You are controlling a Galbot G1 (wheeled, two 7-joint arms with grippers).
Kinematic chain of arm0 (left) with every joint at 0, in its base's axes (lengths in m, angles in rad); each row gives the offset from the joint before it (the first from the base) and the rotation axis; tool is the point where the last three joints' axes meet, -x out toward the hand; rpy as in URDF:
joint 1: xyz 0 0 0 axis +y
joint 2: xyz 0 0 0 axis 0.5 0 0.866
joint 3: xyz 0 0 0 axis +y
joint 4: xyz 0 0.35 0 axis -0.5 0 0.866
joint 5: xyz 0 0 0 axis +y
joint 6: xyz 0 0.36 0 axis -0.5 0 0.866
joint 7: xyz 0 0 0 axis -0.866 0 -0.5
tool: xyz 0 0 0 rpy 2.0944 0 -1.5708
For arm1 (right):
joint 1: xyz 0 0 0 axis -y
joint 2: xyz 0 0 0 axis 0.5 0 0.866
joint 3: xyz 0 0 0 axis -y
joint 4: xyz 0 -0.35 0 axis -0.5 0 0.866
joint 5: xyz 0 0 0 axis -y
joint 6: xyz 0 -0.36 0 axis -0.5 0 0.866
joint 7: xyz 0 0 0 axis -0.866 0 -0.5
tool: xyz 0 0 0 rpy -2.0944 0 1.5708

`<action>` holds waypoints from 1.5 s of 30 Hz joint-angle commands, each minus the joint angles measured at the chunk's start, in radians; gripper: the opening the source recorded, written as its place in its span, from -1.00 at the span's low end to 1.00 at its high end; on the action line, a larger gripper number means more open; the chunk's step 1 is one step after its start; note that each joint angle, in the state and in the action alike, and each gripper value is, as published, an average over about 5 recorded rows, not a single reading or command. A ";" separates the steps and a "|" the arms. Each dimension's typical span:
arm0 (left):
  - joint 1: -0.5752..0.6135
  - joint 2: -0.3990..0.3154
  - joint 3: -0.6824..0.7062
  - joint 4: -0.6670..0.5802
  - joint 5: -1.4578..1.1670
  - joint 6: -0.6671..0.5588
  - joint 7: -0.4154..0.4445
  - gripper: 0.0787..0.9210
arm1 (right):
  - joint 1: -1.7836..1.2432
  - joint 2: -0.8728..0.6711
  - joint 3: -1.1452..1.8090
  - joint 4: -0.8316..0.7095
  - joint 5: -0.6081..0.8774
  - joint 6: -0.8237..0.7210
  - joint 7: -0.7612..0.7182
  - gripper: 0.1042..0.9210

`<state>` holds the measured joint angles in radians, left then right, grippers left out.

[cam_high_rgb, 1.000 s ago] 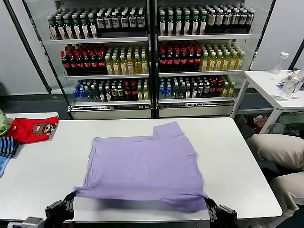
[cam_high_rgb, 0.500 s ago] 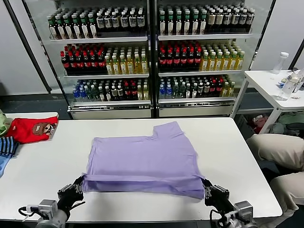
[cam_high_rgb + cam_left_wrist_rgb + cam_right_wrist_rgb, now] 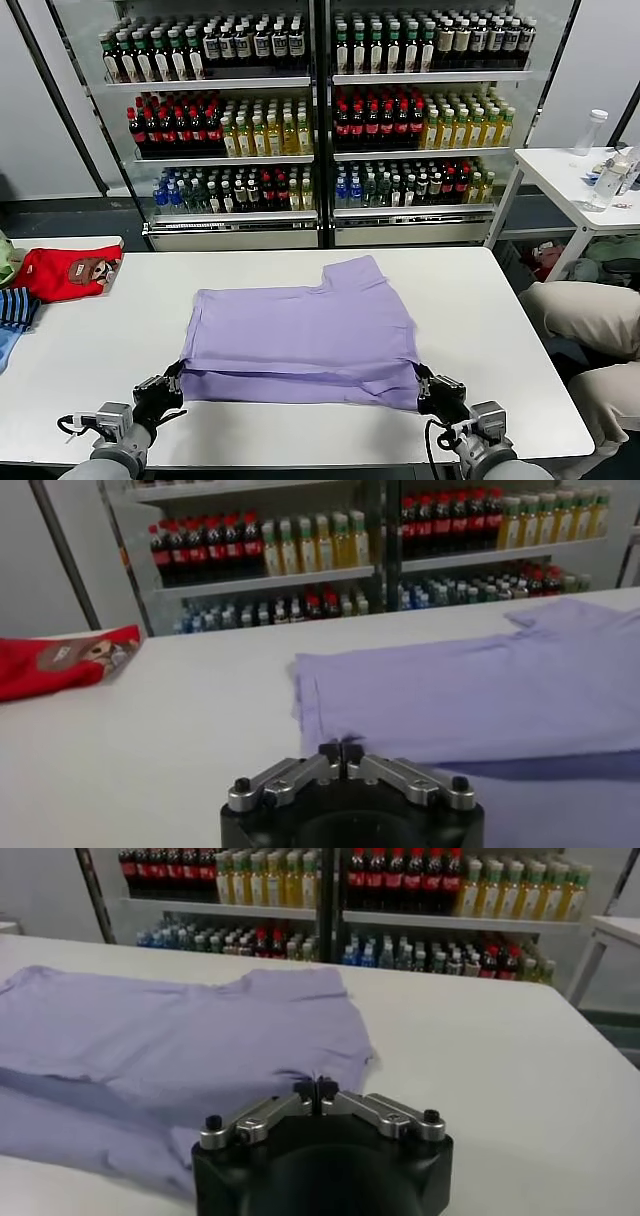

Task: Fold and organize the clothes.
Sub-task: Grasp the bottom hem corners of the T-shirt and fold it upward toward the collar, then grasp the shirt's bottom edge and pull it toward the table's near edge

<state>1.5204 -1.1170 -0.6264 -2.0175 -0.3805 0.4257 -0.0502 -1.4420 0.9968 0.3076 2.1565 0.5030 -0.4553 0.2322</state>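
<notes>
Both grippers are at the near edge of the white table point(image 3: 90, 350), one on each near corner of the lavender T-shirt point(image 3: 300, 335).

Left gripper point(image 3: 168, 385): fingers pressed together in the left wrist view point(image 3: 341, 752), pinching the shirt's near-left hem corner. Fabric runs away from it toward the far side and across toward the other arm.

Right gripper point(image 3: 425, 385): fingertips also meeting in the right wrist view point(image 3: 316, 1088), clamped on the near-right corner at the collar end. Shirt spreads ahead of it and off toward the left arm.

Shirt lies flat, plain side up, between and beyond the two grippers. Near side is lifted and doubled over, so a fold band runs straight from one gripper to the other. Long axis now runs side to side, gripper to gripper; collar end points right, toward the right gripper's side. One sleeve sticks out at the far right corner, well ahead of the right gripper.

Out past the left gripper, at the table's far-left edge, well apart from the shirt: red garment point(image 3: 65, 270) with a brown patch, and blue striped garment point(image 3: 12, 312) nearer the robot.
</notes>
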 commanded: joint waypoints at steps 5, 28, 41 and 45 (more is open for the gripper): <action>-0.064 -0.003 -0.010 0.088 0.026 0.013 0.007 -0.66 | 0.070 0.040 -0.034 -0.061 -0.013 -0.009 0.009 -0.50; 0.066 -0.021 -0.067 -0.100 -0.172 0.111 0.002 0.75 | -0.133 0.022 0.052 0.078 0.053 -0.089 0.077 0.76; 0.057 -0.023 -0.058 -0.034 -0.141 0.137 -0.015 0.57 | -0.089 0.044 0.015 0.015 0.084 -0.092 0.081 0.37; 0.057 -0.030 -0.046 -0.037 -0.139 0.137 -0.014 0.31 | -0.087 0.046 0.013 0.005 0.098 -0.095 0.084 0.08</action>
<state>1.5732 -1.1406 -0.6875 -2.0693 -0.5246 0.5496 -0.0623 -1.5283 1.0398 0.3266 2.1772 0.5848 -0.5438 0.3107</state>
